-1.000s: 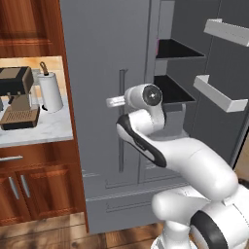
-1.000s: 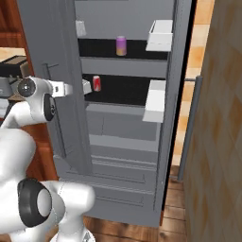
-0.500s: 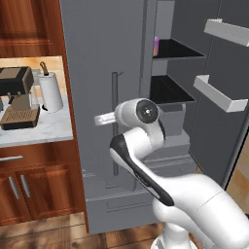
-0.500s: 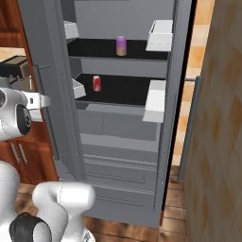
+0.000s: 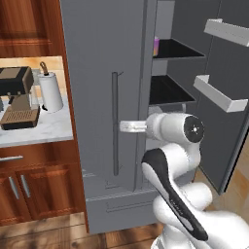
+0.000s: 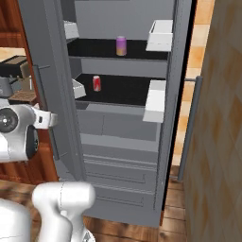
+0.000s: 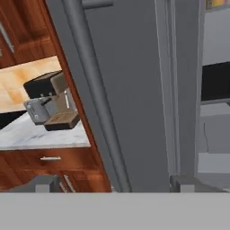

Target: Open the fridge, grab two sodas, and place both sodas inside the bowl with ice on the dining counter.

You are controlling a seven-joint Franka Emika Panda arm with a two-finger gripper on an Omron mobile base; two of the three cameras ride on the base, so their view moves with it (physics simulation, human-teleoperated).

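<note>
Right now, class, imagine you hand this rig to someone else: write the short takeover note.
Gripper: open, empty, fingertips either side of the left door handle, not closed on it.
Fridge: right door swung open, left door shut.
Sodas: red can on the lower shelf, pink-purple can on the shelf above.
Done: fridge partly open.
Left: take both cans and put them in the bowl on the dining counter.

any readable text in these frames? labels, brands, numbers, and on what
None legible.
Red and white can: markings too small and blurred to read.
Pink-purple can: colour bands, no readable lettering.
Coffee machine and fridge door: no visible text.
</note>
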